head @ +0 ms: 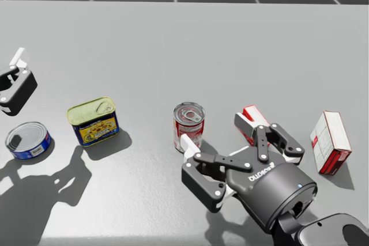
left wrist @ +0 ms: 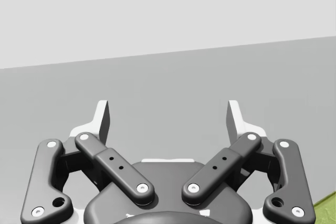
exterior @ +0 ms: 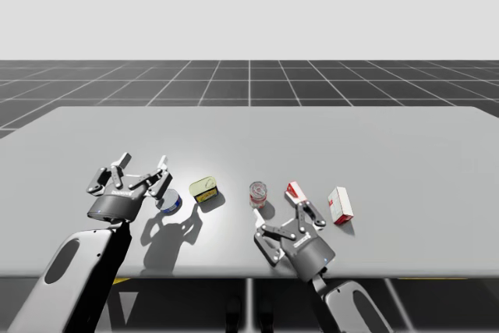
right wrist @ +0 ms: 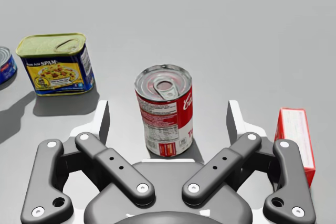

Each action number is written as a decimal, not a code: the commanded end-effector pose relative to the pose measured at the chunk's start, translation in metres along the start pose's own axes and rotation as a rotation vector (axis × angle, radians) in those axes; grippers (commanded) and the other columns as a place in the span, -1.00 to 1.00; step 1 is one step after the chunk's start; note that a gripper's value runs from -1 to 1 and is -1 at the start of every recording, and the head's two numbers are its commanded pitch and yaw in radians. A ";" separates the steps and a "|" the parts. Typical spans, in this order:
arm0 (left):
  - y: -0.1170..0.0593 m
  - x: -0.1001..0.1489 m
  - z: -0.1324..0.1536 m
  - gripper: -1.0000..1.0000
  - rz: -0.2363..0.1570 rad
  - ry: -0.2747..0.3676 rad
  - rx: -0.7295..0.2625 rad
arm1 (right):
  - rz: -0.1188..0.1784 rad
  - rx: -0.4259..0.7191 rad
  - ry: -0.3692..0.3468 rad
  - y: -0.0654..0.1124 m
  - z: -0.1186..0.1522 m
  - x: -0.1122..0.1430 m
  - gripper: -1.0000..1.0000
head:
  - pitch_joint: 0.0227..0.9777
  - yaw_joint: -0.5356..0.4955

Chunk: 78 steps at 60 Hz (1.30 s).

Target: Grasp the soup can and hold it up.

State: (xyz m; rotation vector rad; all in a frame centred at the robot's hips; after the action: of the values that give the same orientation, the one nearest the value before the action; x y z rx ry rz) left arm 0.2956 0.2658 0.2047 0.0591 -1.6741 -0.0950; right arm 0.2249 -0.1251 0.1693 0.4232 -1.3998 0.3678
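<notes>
- Right hand (head: pixel 214 132) sits nearest, low over the worktop (head: pixel 173 44), fingers spread wide — gripping nothing.
- Soup can (right wrist: pixel 165 111) is upright, with a red-and-white label and the pull-tab lid up. In the right wrist view it stands between the spread fingers with a gap on both sides.
- Neighbours: small red-and-white box (head: pixel 251 113) just beside one finger of the right hand, second box (head: pixel 330 142) beyond it. On the can's other side, rectangular yellow-lidded tin (head: pixel 92 120) and flat blue round tin (head: pixel 27 140), both well apart from the can.
- Left hand (left wrist: pixel 168 119) is open too, nothing between its fingers, near the flat blue round tin.
- Handling, my read: rigid metal cylinder, won't crush, probably fairly heavy if full. The smooth label is likely slippery.
- Hold point: mid-height across the diameter, pads flat on the wall — not on the rim.
- Risk: the finger by the small box could nudge it on closing. An off-centre close could tip the can.
</notes>
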 end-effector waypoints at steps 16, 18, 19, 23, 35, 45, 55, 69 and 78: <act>0.001 0.002 0.001 -1.00 0.002 -0.005 0.004 | 0.019 0.002 0.095 0.001 -0.045 -0.024 -1.00 | 0.61 -0.01; 0.001 0.001 0.001 -1.00 0.002 -0.005 0.004 | 0.014 0.003 0.098 0.001 -0.048 -0.025 -1.00 | 0.61 -0.01; 0.001 0.001 0.001 -1.00 0.002 -0.005 0.004 | 0.015 0.002 0.100 0.001 -0.049 -0.026 -1.00 | 0.61 -0.01; 0.001 0.001 0.000 -1.00 0.001 -0.005 0.003 | 0.015 0.005 0.111 0.001 -0.057 -0.028 -1.00 | 0.61 -0.01; 0.001 0.001 0.000 -1.00 0.001 -0.004 0.001 | 0.049 0.006 0.131 0.005 -0.074 -0.034 -1.00 | 0.60 -0.01; 0.000 0.000 0.000 -1.00 -0.002 0.000 -0.002 | 0.060 0.010 0.132 0.004 -0.080 -0.035 -1.00 | 0.58 0.00; -0.001 -0.001 -0.001 -1.00 -0.005 0.003 -0.007 | 0.076 -0.019 0.127 0.001 -0.078 -0.038 0.85 | 0.55 0.00; -0.003 -0.003 0.000 -1.00 -0.008 0.008 -0.007 | 0.070 -0.021 0.132 0.000 -0.076 -0.040 0.95 | 0.21 0.00; -0.004 -0.004 0.000 -1.00 -0.011 0.010 -0.008 | 0.069 -0.024 0.130 -0.001 -0.076 -0.041 0.94 | 0.01 0.01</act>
State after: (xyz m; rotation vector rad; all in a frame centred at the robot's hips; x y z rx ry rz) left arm 0.2959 0.2633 0.2020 0.0608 -1.6658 -0.1075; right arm 0.2832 -0.0845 0.1273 0.3899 -1.3007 0.5056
